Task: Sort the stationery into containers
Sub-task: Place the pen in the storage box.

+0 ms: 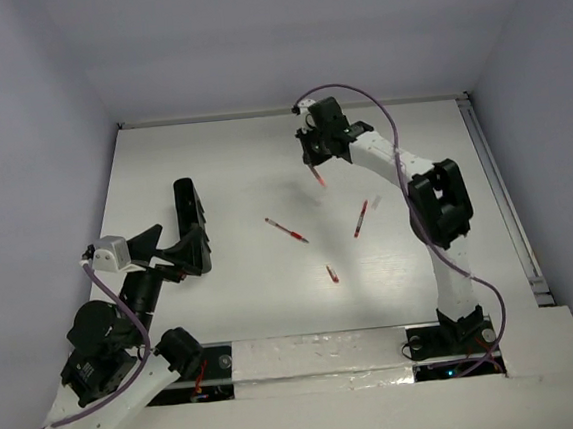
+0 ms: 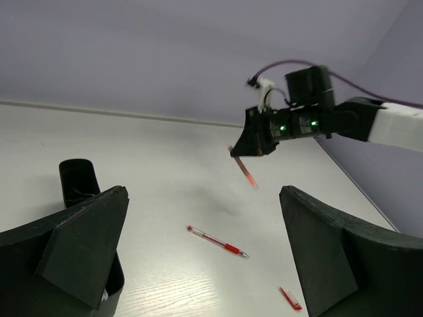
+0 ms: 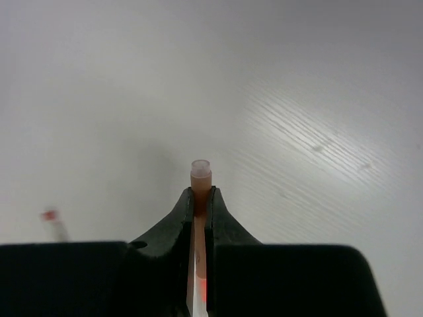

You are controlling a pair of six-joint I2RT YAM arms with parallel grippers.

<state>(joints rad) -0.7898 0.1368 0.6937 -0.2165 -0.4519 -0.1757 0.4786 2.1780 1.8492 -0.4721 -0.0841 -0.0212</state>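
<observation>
My right gripper [image 1: 314, 157] is shut on a thin red-and-white pen [image 1: 318, 177] and holds it tilted above the far middle of the table. In the right wrist view the pen's end [image 3: 201, 169] sticks out past the closed tips of the right gripper [image 3: 200, 193]. The left wrist view shows it too [image 2: 246, 170]. My left gripper [image 1: 174, 249] is open and empty [image 2: 203, 195], high above the table, clear of the long black box [image 1: 187, 201], whose end shows behind the left finger [image 2: 78, 179]. Two more pens [image 1: 286, 231] [image 1: 361, 219] and a tiny red piece [image 1: 332, 274] lie on the table.
The nearer pen [image 2: 217, 240] and the red piece [image 2: 289, 298] lie ahead of my left gripper. A small white eraser [image 1: 375, 203] lies by the right pen. A red-tipped pen end [image 3: 54, 223] shows at the left of the right wrist view. Walls enclose the table.
</observation>
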